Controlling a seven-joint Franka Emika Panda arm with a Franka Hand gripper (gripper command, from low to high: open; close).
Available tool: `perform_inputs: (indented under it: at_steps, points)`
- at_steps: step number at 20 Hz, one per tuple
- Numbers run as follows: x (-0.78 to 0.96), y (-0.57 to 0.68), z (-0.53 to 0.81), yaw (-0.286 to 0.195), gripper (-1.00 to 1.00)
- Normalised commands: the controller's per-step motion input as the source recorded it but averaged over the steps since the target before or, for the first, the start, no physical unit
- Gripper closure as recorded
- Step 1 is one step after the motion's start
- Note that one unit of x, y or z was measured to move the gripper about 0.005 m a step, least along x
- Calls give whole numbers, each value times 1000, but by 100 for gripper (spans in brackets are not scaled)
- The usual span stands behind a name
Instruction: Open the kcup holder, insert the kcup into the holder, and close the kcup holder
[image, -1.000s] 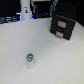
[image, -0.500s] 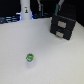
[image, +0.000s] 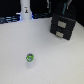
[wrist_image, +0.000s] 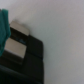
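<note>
From the exterior view I have the kcup holder (image: 63, 26) sitting in the upper right of the frame, a black box with two pale handle slots on its front face, one above the other. Both drawers look flush with the body, so I judge the holder not yet opened. The kcup (image: 30, 58) rests alone on the white tabletop (image: 55, 62) in the lower left-centre of the frame, green rim showing, well apart from the holder.

The gripper's pale grey and teal fingers show above the top and left side of the holder at the top right of that frame, so the gripper is far nearer the box than the pod. In the wrist view the kcup holder (wrist_image: 22, 57) fills the lower left of the picture, with one pale slot (wrist_image: 17, 36) close to the lens and a teal part (wrist_image: 4, 22) at the left edge, possibly a gripper finger, though the blur keeps me from being sure. I cannot tell whether the gripper is open or closed.

The coming move turns on that handle slot: the holder lies just below and ahead of the gripper, its front facing out toward the bare tabletop, so the drawer would pull that way, toward the kcup's side.
</note>
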Motion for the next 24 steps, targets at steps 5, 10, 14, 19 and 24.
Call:
perform_inputs:
  at_steps: [5,10,14,19,24]
  points:
    - [-351,633,-75,-172,-100]
    - [-309,626,-166,-166,-100]
    - [-183,569,-244,-157,-100]
    - [-95,473,-340,-134,-100]
    - [-48,260,-424,-96,-100]
